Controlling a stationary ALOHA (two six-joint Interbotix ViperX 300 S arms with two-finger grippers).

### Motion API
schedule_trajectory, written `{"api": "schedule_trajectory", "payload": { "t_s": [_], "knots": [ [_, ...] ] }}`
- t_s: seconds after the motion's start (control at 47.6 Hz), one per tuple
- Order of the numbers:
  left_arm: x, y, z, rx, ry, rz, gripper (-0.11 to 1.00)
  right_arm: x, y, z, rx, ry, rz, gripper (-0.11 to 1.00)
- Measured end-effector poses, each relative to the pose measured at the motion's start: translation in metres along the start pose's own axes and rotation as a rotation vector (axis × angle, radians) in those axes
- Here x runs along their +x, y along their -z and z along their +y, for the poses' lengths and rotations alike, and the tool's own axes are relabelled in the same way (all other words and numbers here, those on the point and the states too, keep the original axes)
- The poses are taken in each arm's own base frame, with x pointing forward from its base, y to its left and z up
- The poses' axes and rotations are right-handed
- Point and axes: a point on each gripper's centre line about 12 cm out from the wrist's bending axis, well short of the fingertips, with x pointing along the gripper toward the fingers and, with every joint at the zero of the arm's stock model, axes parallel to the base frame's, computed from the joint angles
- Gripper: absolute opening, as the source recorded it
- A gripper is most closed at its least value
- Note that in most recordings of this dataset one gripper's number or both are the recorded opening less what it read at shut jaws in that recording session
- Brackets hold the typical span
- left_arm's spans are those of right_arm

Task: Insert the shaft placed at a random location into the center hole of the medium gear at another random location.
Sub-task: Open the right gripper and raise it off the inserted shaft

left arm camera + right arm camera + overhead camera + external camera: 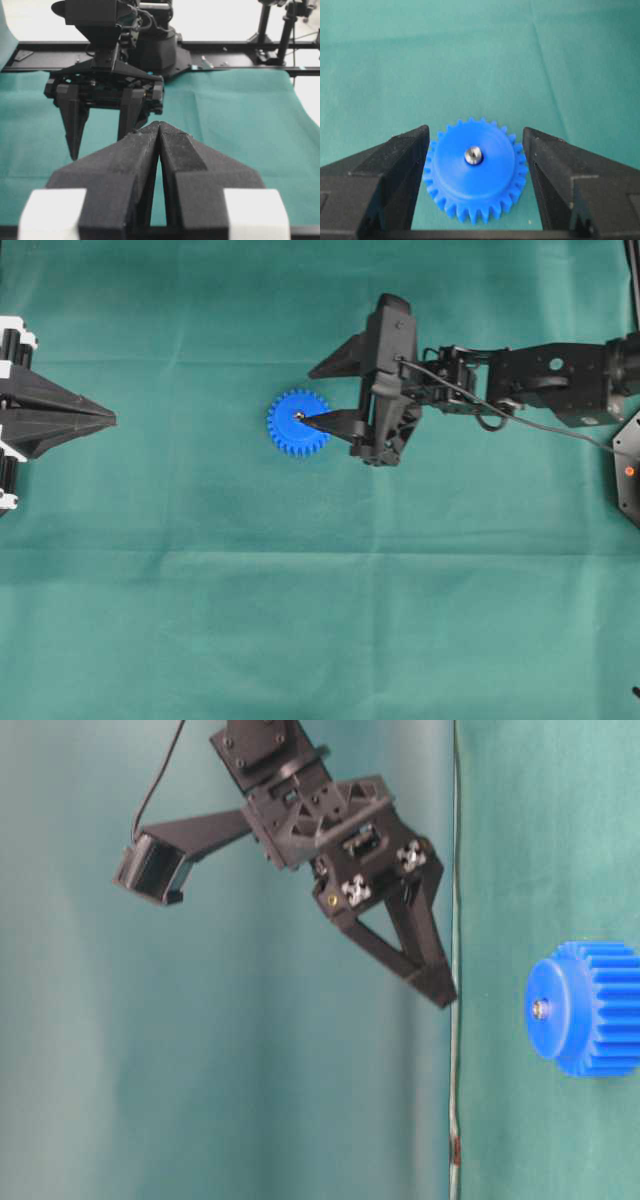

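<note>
The medium gear (298,423) (590,1008) (475,170) lies flat on the green cloth, bright blue and toothed. The silvery shaft (473,155) (299,416) (540,1009) stands in its center hole, its end poking out of the hub, so the hole itself is filled. My right gripper (307,397) (475,131) (440,990) is open, its two black fingers spread narrower than the gear. It hovers clear of the gear and touches nothing. My left gripper (112,420) (159,124) rests at the left edge, shut and empty, pointing at the right gripper (100,145).
Green cloth (320,620) covers the whole table, with faint creases. A black unit with an orange light (628,475) sits at the right edge. A black frame rail (240,50) runs along the far side behind the right arm.
</note>
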Motion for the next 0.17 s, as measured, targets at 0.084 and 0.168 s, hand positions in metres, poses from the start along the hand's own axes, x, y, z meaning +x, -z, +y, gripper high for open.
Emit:
{"api": "schedule_trajectory", "payload": {
  "t_s": [0.084,0.168],
  "knots": [
    [0.0000,0.0000,0.0003,-0.002,-0.002,0.000,0.00,-0.0046,0.0019,-0.0007,0.002,0.002,0.002,0.75],
    [0.0000,0.0000,0.0000,0.000,0.000,0.000,0.00,-0.0088,0.0037,-0.0008,0.002,0.002,0.003,0.75]
  ]
}}
